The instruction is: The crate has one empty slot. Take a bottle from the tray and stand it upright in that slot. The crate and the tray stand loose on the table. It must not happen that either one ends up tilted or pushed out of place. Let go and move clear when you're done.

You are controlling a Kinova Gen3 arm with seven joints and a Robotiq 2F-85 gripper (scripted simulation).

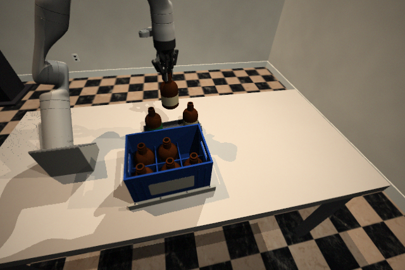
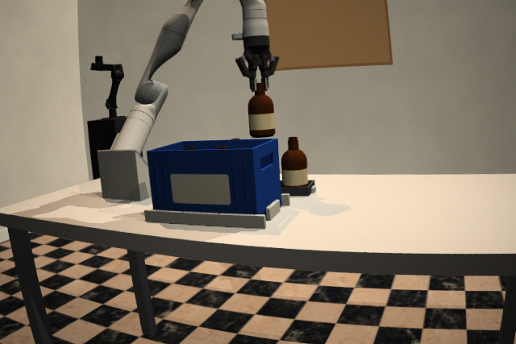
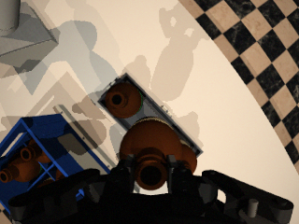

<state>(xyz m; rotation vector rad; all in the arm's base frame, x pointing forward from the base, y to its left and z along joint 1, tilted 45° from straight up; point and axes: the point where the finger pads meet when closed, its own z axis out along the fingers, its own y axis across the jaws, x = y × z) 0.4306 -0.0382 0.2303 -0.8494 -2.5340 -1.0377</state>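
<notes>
The gripper [image 2: 258, 87] points straight down, its jaws drawn narrow and pinching the neck of a brown bottle with a cream label [image 2: 261, 111]. That bottle hangs upright in the air, its base above the rim of the blue crate [image 2: 216, 173], over the dark tray [image 2: 305, 188] just behind the crate. Two brown bottles stand on the tray: one with a green label [image 1: 152, 118] and one with a cream label [image 1: 190, 112]. In the top view the crate holds five bottles, and its rear right slot [image 1: 193, 144] is vacant. Crate and tray sit mid-bench, toward the edge where the arm's base [image 1: 85, 153] is mounted.
</notes>
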